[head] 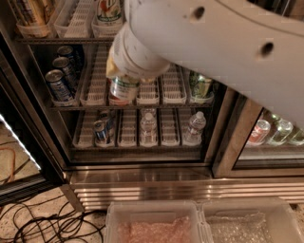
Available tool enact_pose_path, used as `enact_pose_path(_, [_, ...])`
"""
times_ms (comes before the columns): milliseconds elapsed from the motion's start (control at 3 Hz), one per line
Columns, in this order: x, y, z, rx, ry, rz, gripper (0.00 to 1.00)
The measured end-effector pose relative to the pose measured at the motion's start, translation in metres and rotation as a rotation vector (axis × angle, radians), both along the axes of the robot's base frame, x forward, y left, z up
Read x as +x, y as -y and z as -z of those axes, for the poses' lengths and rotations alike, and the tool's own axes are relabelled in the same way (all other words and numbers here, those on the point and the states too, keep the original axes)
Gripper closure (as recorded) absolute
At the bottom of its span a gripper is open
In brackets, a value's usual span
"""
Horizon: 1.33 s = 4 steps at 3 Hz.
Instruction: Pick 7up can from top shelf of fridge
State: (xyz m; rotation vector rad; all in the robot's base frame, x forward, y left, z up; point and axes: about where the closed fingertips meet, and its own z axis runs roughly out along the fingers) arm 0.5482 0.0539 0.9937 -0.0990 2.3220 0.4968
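The fridge (142, 187) stands open in front of me. Its top shelf (66, 40) holds white lane trays (78, 19) and a 7up can (108, 12) with green lettering. My white arm crosses the top of the view, and its wrist (137, 52) hangs in front of the middle rack. My gripper (126, 78) sits under the wrist, mostly hidden by it. It is shut on a whitish, green-banded 7up can (124, 90), held upright in front of the middle rack's trays.
Blue cans (59, 85) stand at the middle rack's left and a green-gold can (200, 85) at its right. Water bottles (148, 124) and a small can (100, 132) stand on the lower rack. Two plastic bins (152, 220) sit below the fridge. Cables (42, 223) lie on the floor at left.
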Motion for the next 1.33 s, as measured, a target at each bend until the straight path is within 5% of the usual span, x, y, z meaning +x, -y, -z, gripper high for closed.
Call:
enact_pose_path(333, [-0.061, 0.027, 0.038, 0.039, -0.186, 0.083, 1.00])
enact_pose_path(667, [-0.098, 0.029, 0.058, 0.123, -0.321, 0.102, 1.00])
enact_pose_path(1333, [-0.104, 0.022, 0.059, 0.156, -0.348, 0.098, 1.00])
